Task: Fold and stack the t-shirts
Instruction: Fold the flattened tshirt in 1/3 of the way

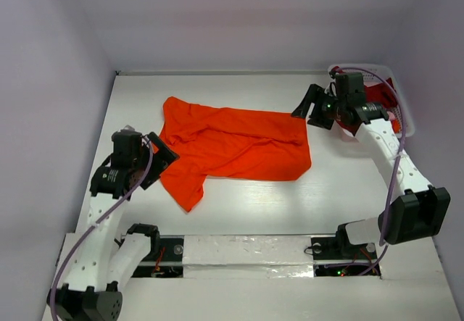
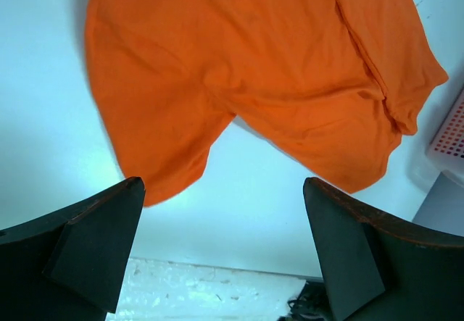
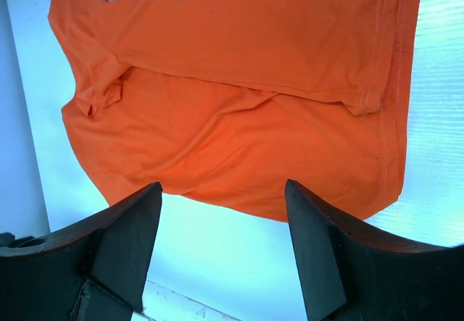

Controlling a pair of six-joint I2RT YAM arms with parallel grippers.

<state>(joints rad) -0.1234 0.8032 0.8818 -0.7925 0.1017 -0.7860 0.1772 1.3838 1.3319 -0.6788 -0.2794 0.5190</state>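
Orange t-shirt: soft cloth, wrinkled, lying mid white table, doubled over lengthwise, one sleeve trailing near-left. Stitched hem along its right end. Left gripper: jaws wide, empty, beside shirt's left edge. Right gripper: jaws apart, empty, near far-right corner. Crimson t-shirt sits in white latticed basket, far right.

Top cam looks down over the whole counter; both wrist cams sit close, peering past their fingers at the same orange tee.
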